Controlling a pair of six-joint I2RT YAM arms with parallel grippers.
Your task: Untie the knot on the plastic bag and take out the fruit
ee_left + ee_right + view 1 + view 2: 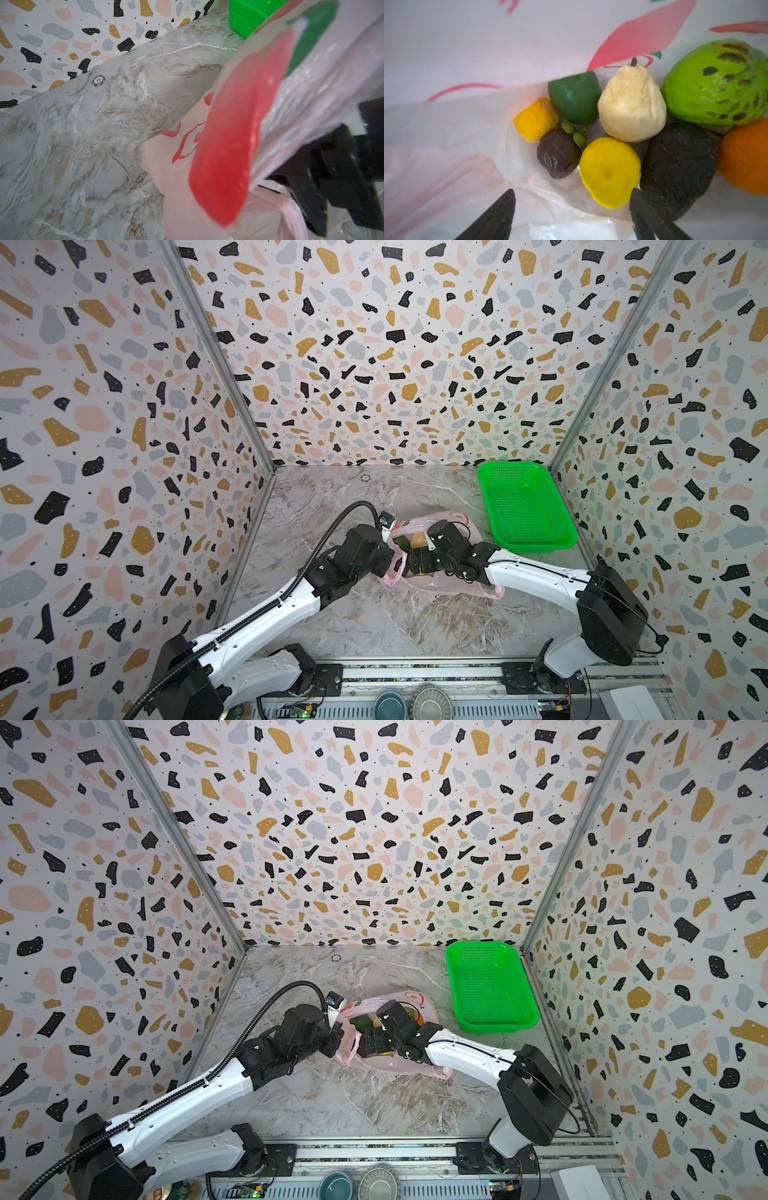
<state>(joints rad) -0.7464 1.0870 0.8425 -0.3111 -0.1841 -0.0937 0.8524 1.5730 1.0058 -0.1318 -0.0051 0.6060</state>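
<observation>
The pink plastic bag (436, 585) lies open at mid-table in both top views. My left gripper (387, 536) is shut on the bag's raised left rim. In the left wrist view the printed film (224, 145) covers the right part of the picture and hides the jaws. My right gripper (572, 191) is open inside the bag, and its fingertips (636, 195) stand beside a yellow fruit (609, 172). Around it lie a cream pear (631, 104), a dark green fruit (575, 97), a bumpy light green one (716, 83), an orange one (745, 158) and a blackish-brown oval (679, 166). The knot is out of view.
A bright green mesh basket (540, 545) stands at the back right, close to the bag and the right wall. A small blue poker chip (365, 477) lies near the back wall. Two bowls (390, 705) sit below the table's front rail. Patterned walls close in three sides.
</observation>
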